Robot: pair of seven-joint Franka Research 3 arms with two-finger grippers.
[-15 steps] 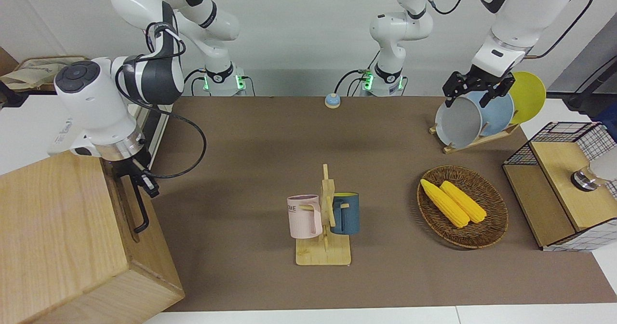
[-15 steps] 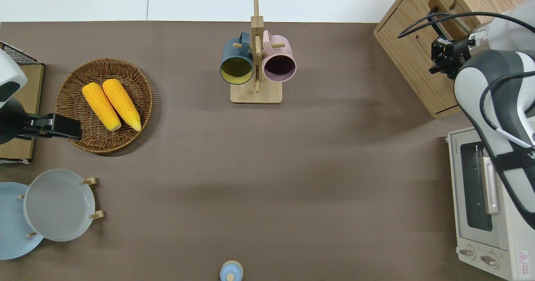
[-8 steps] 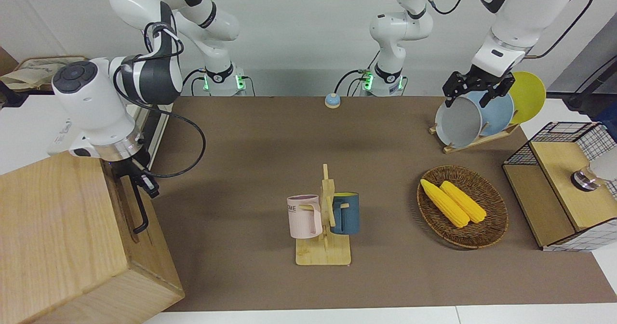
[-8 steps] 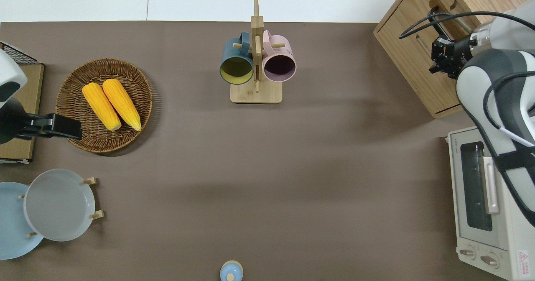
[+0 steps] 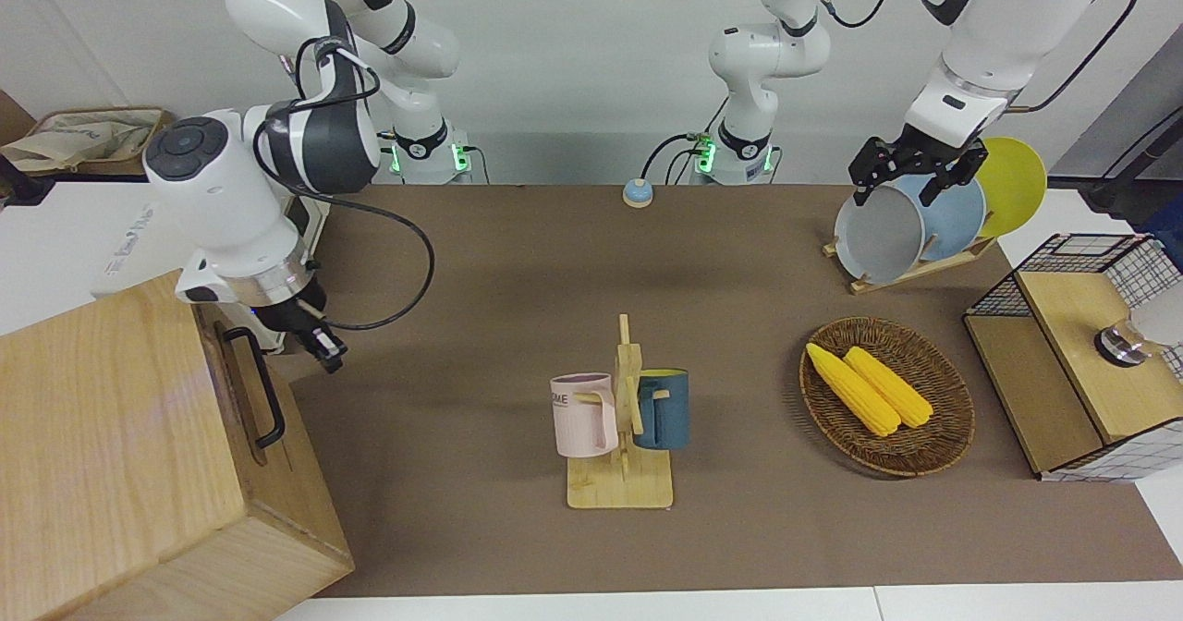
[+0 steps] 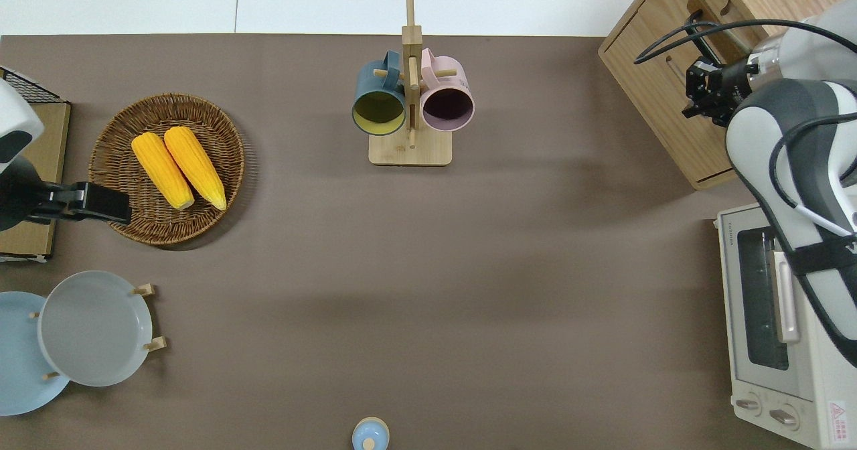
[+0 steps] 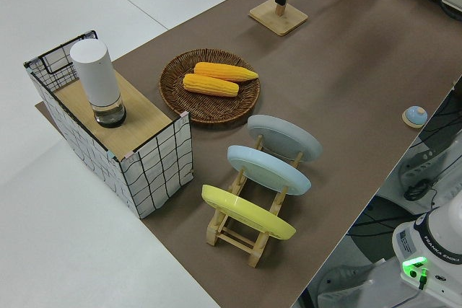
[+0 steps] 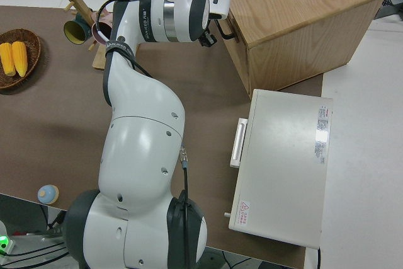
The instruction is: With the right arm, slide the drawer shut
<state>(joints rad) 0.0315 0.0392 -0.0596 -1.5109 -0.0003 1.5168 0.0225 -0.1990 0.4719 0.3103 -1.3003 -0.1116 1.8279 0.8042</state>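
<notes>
**Inspector:** The drawer [image 5: 242,390] sits in the pale wooden cabinet [image 5: 120,455] at the right arm's end of the table [image 5: 518,270], farther from the robots than the toaster oven [image 6: 776,329]. Its front lies flush with the cabinet face; the black bar handle [image 5: 256,385] stands free.

**Clerk:** And the right gripper [image 5: 319,339]?

**Inspector:** Just beside the handle's upper end, apart from it and holding nothing. Its fingers are closed.

**Clerk:** The left arm?

**Inspector:** Parked; left gripper [image 5: 910,173] spread open, nothing between the fingers.

**Clerk:** Other items?

**Inspector:** Mug rack [image 5: 621,427] mid-table; wicker basket [image 5: 933,445] holding two corn cobs [image 5: 869,388].
</notes>
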